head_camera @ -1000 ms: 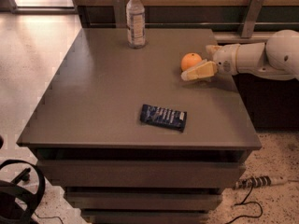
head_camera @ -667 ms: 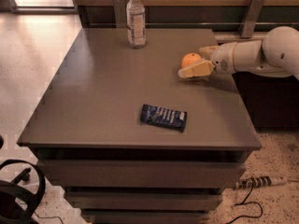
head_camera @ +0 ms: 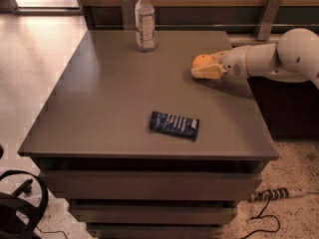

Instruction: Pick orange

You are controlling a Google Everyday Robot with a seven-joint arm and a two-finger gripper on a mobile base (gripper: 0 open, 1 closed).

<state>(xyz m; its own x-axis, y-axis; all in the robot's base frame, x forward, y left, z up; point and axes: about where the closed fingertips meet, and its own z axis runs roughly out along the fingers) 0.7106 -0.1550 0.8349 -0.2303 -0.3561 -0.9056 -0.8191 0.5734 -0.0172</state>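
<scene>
1. Small round bright-orange fruit, the orange (head_camera: 201, 61): smooth matte skin, on the right rear part of the flat grey-brown table top (head_camera: 114, 103), near the right edge.
2. Its lower right side is hidden by the pale-yellow gripper (head_camera: 205, 69), which is right up against it. Can't tell whether the gripper is gripping it or just alongside.
3. White robot arm (head_camera: 264, 59) comes in from the right, cut off by the frame edge.
4. Clear plastic water bottle w/ white cap (head_camera: 144, 21) stands upright at the table's rear, well apart from the orange.
5. Dark-blue flat snack packet (head_camera: 174, 125) lies towards the front; print unreadable.
6. Black curved object (head_camera: 22, 208) on the floor, bottom left, is partly out of frame; can't ID it.
</scene>
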